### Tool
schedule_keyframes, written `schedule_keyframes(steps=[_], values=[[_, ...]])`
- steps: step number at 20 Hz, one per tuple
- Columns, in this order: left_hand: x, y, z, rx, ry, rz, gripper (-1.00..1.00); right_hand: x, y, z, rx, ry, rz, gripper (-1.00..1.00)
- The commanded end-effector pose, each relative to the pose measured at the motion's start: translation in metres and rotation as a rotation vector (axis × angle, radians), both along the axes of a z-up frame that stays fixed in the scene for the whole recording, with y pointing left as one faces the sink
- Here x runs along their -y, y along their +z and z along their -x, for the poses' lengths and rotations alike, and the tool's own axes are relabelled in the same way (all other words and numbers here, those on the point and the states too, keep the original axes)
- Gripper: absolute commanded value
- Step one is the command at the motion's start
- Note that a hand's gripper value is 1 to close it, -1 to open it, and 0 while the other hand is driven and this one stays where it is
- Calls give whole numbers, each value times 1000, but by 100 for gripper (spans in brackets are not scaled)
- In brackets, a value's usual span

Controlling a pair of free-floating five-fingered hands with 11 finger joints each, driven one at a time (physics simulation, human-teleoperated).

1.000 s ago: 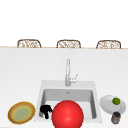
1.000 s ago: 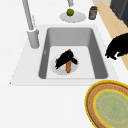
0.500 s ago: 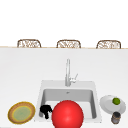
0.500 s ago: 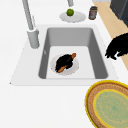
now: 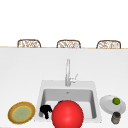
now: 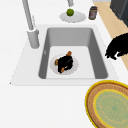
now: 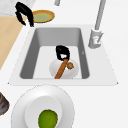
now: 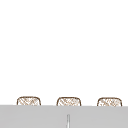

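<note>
Inside the sink (image 6: 92,47) my right hand (image 7: 62,53) reaches down onto a white plate (image 7: 73,71). Its fingers curl round the far end of an orange carrot (image 7: 60,71) lying across that plate. A small brown lump (image 7: 70,65) lies on the plate beside the carrot. In the left side view the right hand (image 6: 65,63) covers most of the carrot (image 6: 62,69). My left hand (image 5: 46,111) hangs idle above the sink's front left corner, fingers drooping and relaxed, holding nothing. The left hand (image 7: 23,13) hovers next to the yellow plate (image 7: 43,15).
A large red ball (image 5: 67,114) covers the sink's front middle in the front view. A white plate (image 5: 107,105) with a lime (image 5: 116,101) and a dark jar (image 5: 116,117) stand right of the sink. The faucet (image 5: 67,72) rises behind the basin. The yellow plate (image 5: 21,112) is at the left.
The right hand has turned the carrot on the plate. The left hand has not moved.
</note>
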State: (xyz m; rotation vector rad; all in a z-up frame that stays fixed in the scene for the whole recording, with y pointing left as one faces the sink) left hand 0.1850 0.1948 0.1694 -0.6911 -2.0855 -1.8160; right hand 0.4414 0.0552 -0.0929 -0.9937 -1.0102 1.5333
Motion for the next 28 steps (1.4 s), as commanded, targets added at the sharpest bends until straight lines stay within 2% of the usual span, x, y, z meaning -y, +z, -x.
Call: schedule_keyframes(steps=[1,4,9,18,28], values=[[0,0,0,0,0,0,0,-1,6,-4,-57,-4,0,100],[0,0,0,0,0,0,0,-11,27,-5,-99,-6,21,100],[0,0,0,0,0,0,0,-18,43,-3,-193,-21,39,100],[0,0,0,0,0,0,0,-25,90,-10,-280,-44,34,100],[0,0,0,0,0,0,0,-26,149,-16,-296,-56,69,100]])
